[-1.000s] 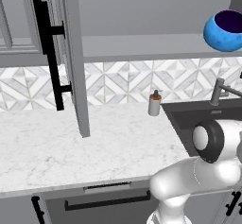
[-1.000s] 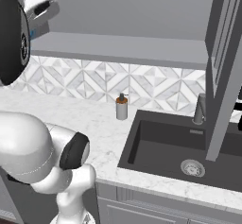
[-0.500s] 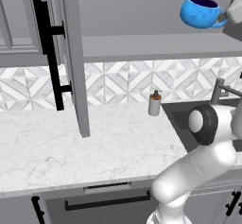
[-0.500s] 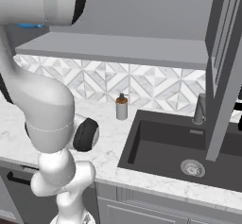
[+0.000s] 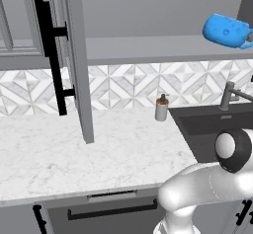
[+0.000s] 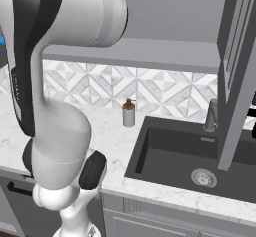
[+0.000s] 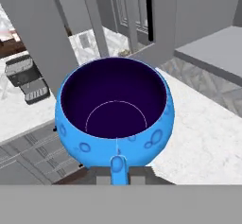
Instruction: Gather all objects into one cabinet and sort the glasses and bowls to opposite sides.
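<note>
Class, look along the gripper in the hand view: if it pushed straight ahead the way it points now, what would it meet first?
The gripper is shut on the blue mug, which fills the line ahead. Past the mug, the nearest things look like the grey door edge and the counter; depth is unclear, so which comes first can't be settled.

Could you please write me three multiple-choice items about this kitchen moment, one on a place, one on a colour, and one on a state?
1. Where is the small round bright blue mug?
A. in the sink
B. held up in the air at the level of the flat grey cabinet shelf
C. on the counter

2. What colour is the mug's inside?
A. dark purple
B. white
C. orange

3. How is the tall grey cabinet door with the black bar handle?
A. shut
B. swung open
C. missing

Answers: 1 B, the left base view shows it aloft beside the shelf. 2 A, the hand view looks into it. 3 B, it stands edge-on, out from the shelf.
</note>
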Motion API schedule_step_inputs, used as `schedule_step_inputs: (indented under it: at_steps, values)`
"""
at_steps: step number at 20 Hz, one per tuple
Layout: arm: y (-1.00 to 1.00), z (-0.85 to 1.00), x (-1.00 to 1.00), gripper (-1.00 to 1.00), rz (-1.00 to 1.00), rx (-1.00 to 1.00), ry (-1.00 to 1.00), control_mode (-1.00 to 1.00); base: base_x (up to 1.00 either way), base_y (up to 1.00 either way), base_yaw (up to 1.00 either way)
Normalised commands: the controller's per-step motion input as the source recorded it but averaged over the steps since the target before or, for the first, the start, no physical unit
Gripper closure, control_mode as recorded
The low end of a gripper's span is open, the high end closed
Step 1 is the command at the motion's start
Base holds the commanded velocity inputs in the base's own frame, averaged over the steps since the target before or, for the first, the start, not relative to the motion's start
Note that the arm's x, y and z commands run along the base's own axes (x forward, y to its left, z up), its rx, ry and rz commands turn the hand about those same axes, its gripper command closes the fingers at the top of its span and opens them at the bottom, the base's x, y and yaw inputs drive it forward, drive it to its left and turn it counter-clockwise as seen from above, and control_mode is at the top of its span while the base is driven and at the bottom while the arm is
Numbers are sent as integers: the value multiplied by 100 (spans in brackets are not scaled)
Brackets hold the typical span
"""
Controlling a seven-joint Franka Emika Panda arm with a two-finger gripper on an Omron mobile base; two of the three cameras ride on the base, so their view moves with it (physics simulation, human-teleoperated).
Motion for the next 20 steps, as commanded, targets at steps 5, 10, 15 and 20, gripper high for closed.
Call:
schedule_step_inputs:
  at_steps: [5, 10, 15, 20]
  values:
    - [-1, 24, -7, 100, 21, -6, 35, -100, 0, 0, 0]
    - [-14, 49, -40, 100, 0, 0, -6, -100, 0, 0, 0]
    - [-1, 20, -77, 100, 0, -5, -14, -100, 0, 0, 0]
    - [0, 0, -3, 100, 0, -8, 0, -100, 0, 0, 0]
